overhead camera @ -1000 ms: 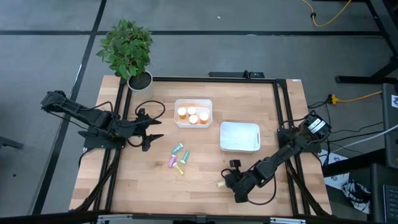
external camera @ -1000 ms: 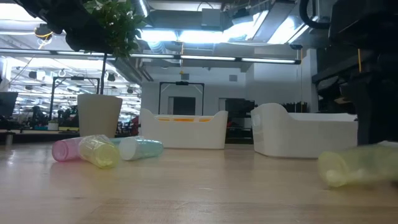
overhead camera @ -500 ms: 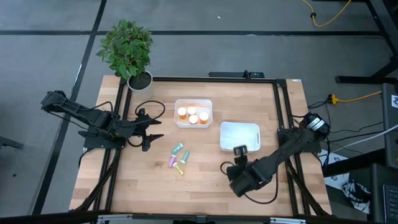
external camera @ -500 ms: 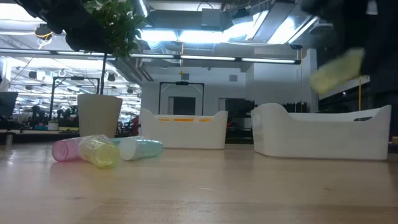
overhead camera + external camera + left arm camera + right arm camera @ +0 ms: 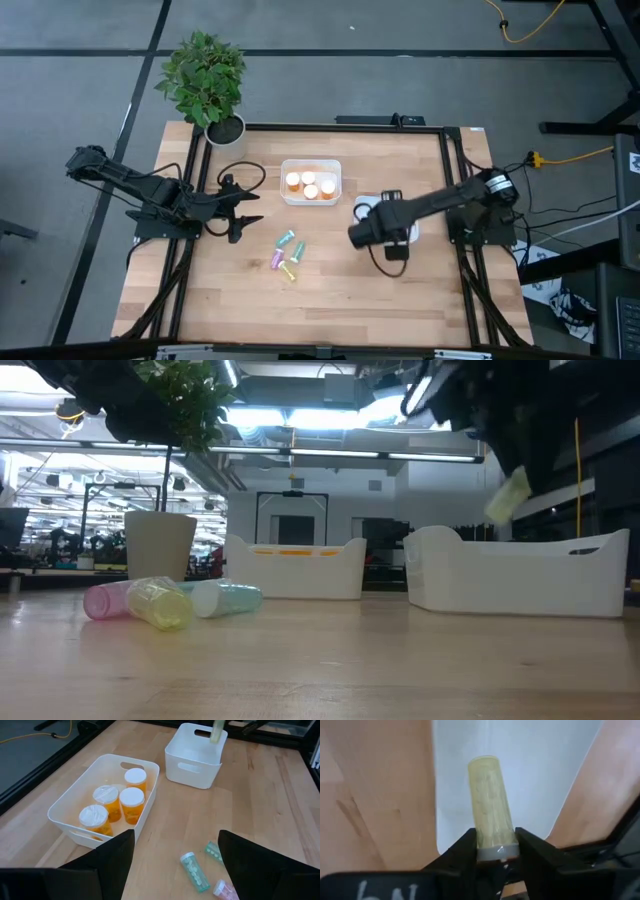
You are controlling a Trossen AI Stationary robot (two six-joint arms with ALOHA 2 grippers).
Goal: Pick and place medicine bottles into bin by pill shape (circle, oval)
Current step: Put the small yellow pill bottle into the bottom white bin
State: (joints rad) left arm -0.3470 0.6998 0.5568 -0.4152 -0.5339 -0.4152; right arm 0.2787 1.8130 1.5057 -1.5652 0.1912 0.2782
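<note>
My right gripper (image 5: 492,847) is shut on a pale yellow medicine bottle (image 5: 490,810) and hangs over the empty white bin (image 5: 411,236) right of centre. In the low view the bottle (image 5: 508,495) is tilted above that bin (image 5: 520,575). Several orange bottles with white caps (image 5: 120,802) stand in the other white bin (image 5: 311,182). Several pastel bottles (image 5: 288,254) lie on their sides on the wood at mid-table. My left gripper (image 5: 175,865) waits open at the table's left side, above the wood. My right gripper pinches the yellow bottle at its grey cap end (image 5: 496,851) between its two fingers (image 5: 465,847). The fingers point steeply down from above. The bottle's body sticks out past the fingertips, tilted, lifted clear above the white bin's floor (image 5: 530,780).
A potted plant (image 5: 207,85) stands at the far left corner. A black frame (image 5: 448,170) runs along the table's edges. Bare wood lies along the near side of the table (image 5: 320,310).
My right gripper has risen from the near right part of the table and gone toward the far edge, over the empty white bin. It has tipped from nearly level to steeply downward. The yellow bottle went with it, lifted clear of the wood.
</note>
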